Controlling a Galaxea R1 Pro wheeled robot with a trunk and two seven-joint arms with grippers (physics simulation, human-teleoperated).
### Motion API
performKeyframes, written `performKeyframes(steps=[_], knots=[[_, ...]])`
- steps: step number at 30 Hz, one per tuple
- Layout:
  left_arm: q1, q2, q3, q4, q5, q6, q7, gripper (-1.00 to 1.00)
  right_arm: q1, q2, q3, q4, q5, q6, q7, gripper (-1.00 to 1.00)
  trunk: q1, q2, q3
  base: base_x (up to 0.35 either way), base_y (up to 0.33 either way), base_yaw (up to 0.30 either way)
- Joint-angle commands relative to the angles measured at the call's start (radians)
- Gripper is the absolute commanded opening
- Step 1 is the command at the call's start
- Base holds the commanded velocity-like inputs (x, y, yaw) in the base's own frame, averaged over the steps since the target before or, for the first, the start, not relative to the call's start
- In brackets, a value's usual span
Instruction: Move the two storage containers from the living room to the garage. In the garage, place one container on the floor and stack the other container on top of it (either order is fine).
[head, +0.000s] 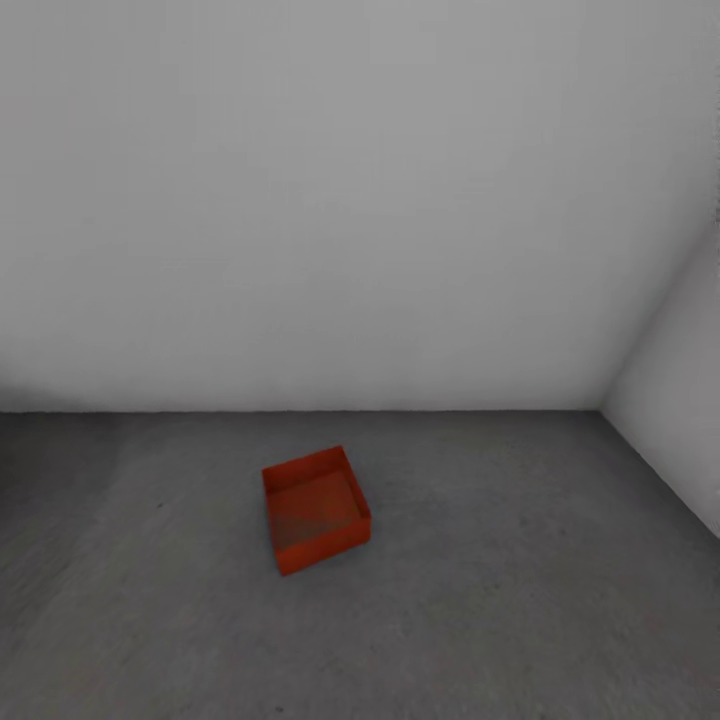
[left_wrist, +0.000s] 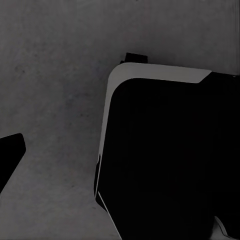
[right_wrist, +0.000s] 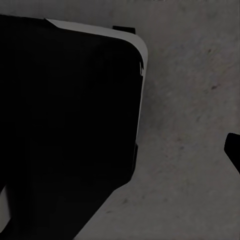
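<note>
Sitting on the dark concrete floor (head: 520, 600) of the garage was one orange-red container (head: 315, 508), open side up and turned a little askew to the back wall (head: 330, 210). It stood well apart from that wall and from the side wall (head: 675, 440) at the right. Nothing rested in it or on it, so by my reading half the job was done and the second bin had yet to be stacked here.

The container looked like a stiff plastic bin: thin straight walls, flat bottom, empty, so probably light and not fragile. Its smooth sides would likely be slippery under a squeeze from outside. The better hold, I judged, would be on the rim, pinching one wall between the fingers, or gripping opposite walls with both arms. As the base of a stack it needed to stay flat and not slide when the next bin came down on it.

Each wrist camera looked down at the same rough grey concrete past a large black body edged in pale grey. A dark tip (left_wrist: 10, 157) showed at one edge and another (right_wrist: 233, 150) at the other arm's edge. Whether either gripper was spread or closed, I could not tell.
</note>
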Motion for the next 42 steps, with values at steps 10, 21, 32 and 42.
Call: performKeyframes(steps=[10,21,32,42], knots=[[0.0,-0.002,-0.005,0.003,0.026,-0.013,0.005,1.0,-0.001,-0.003,0.003,0.003,0.005,-0.005,0.0,1.0,0.0,-0.001,0.015,0.0,0.0,-0.091],[0.0,-0.004,-0.005,0.003,0.027,-0.014,0.009,1.0,-0.001,-0.004,0.002,0.003,0.006,-0.005,0.0,1.0,0.0,-0.001,0.033,0.0,0.0,-0.1],[0.0,-0.004,-0.005,0.003,0.026,-0.013,0.009,1.0,-0.001,-0.004,0.001,0.003,0.007,-0.005,0.0,1.0,0.0,-0.001,0.05,0.0,0.0,-0.123],[0.0,-0.004,-0.005,0.003,0.025,-0.013,0.009,1.0,-0.001,-0.004,0.001,0.003,0.006,-0.005,0.0,1.0,0.0,-0.001,0.066,0.0,0.0,-0.13]])
